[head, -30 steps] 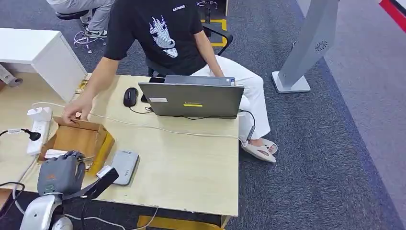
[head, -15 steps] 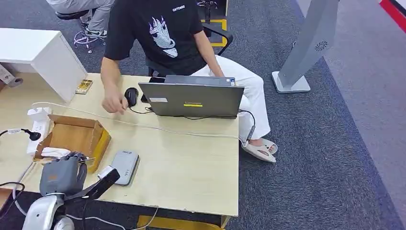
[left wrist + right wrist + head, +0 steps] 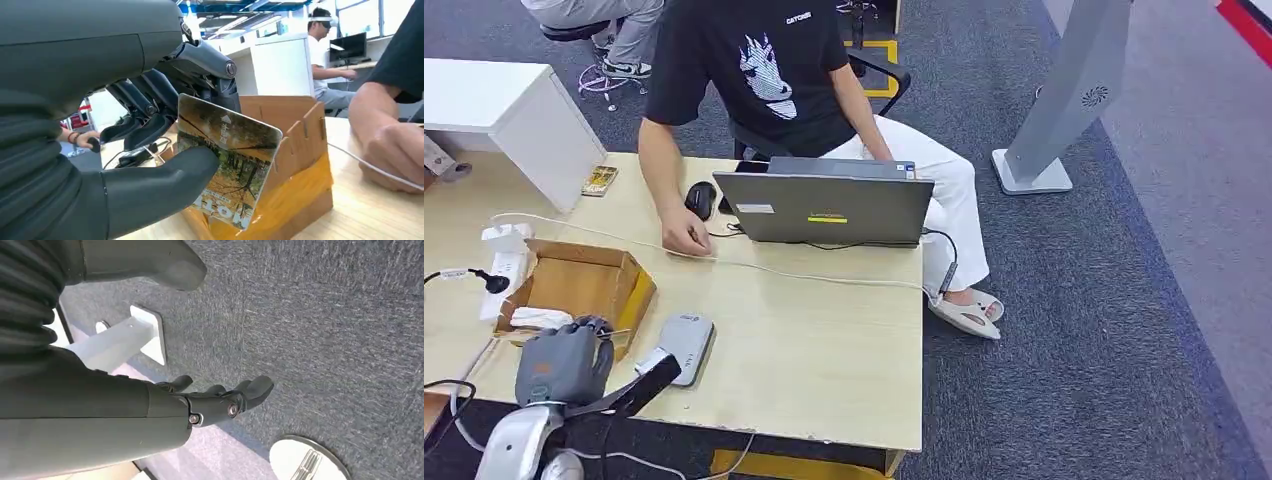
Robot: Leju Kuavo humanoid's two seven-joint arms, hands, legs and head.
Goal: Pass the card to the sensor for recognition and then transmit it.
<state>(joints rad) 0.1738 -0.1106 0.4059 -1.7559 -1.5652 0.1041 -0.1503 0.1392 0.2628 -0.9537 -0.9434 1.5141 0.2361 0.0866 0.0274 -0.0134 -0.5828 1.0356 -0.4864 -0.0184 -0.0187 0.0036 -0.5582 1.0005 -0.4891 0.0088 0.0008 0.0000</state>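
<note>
- While it hovers at the near table edge, the left hand [image 3: 559, 362] pinches the card [image 3: 227, 160] between thumb and fingers, just beside the cardboard box [image 3: 584, 285].
- Right of it the grey sensor [image 3: 684, 345] lies flat on the table [image 3: 824, 340].
- Behind the sensor a person's hand [image 3: 686, 238] rests by the laptop [image 3: 824, 208].
- Over carpet, the right hand [image 3: 220, 400] hangs empty, fingers loosely apart.

Card [image 3: 229, 161] printed with yellow-green forest scene and white lettering; brown cardboard box [image 3: 584, 283] with yellow tape; pale grey sensor [image 3: 684, 345]; light wood table [image 3: 824, 340]; grey laptop [image 3: 824, 208].
</note>
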